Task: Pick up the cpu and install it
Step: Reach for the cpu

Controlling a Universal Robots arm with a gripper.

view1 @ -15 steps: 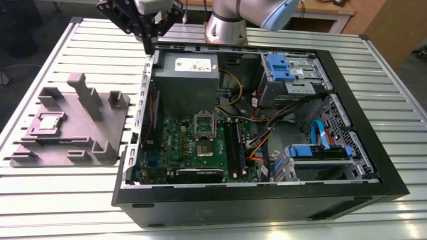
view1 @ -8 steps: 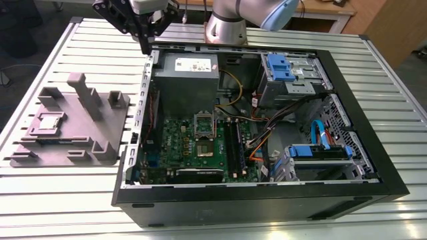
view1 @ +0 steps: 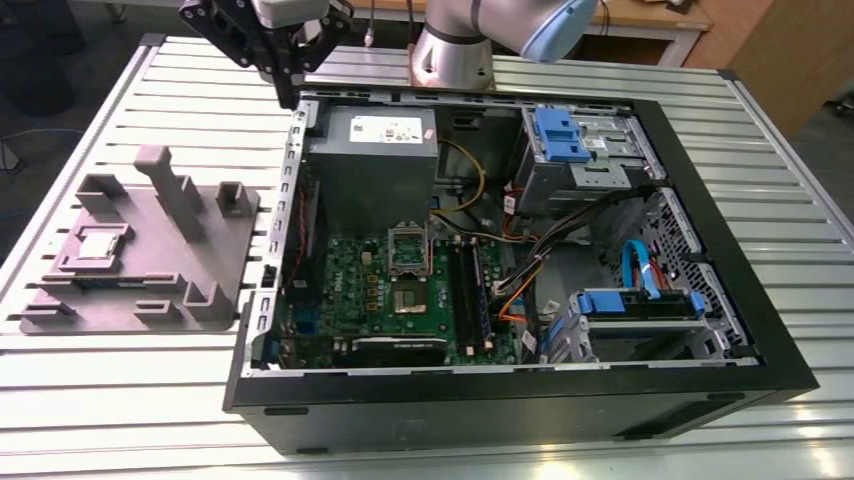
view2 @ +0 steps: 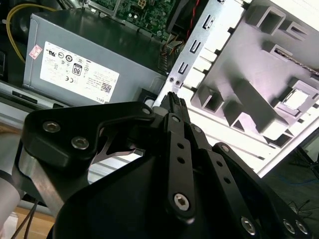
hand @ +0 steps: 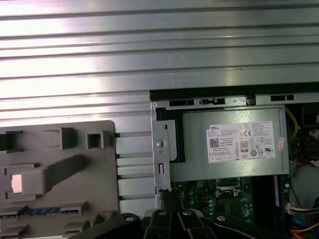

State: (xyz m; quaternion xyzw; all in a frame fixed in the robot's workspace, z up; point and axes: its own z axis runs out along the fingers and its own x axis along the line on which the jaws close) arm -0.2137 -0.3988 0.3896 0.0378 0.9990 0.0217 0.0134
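We find the cpu (view1: 102, 246) lying flat, metal top up, in a recess of the grey plastic tray (view1: 200, 300). The recess presumably keeps it located for a grasp from above. The tray rests on the slatted bench (view1: 134, 400), just beside the open computer case (view1: 534, 400), which lies on its side so that the green motherboard (view1: 360, 290) faces up. The hand (view1: 287, 98) hovers over the case's corner near the power supply (view1: 380, 170), well apart from the cpu. Its fingers seem pressed together, with nothing held.

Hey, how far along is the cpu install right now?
Nothing looks done yet: the cpu lies in the grey tray, untouched. The claw hangs empty over the case corner by the power supply. Pickup and seating on the motherboard remain.
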